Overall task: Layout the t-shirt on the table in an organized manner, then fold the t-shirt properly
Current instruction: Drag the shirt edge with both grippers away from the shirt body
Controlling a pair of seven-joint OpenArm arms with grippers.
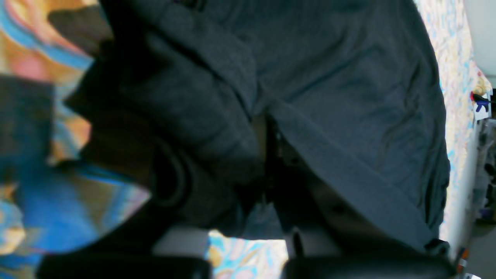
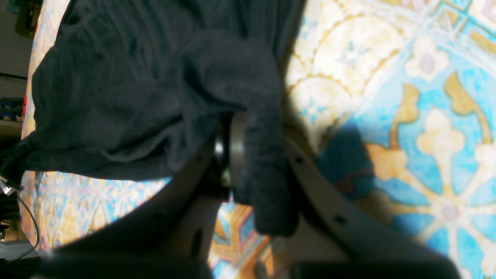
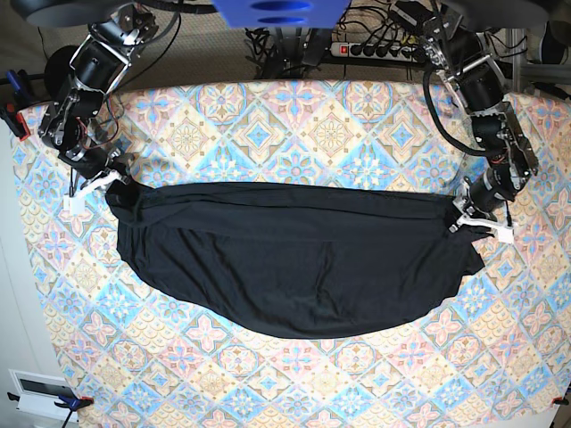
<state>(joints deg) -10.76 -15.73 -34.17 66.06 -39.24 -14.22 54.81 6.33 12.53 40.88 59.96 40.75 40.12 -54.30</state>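
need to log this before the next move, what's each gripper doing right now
Left gripper: closed on an edge of the t-shirt.
Right gripper: closed on a bunched fold of the t-shirt at its other end.

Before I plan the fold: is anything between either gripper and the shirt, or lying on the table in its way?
Nothing visible. The left gripper and right gripper each pinch an end of the t-shirt, stretched across the table.

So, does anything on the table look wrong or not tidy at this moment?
Yes. The t-shirt is not flat: it is pulled tight between the right gripper and left gripper, both shut on fabric, and its lower edge sags in a wrinkled curve across the table.
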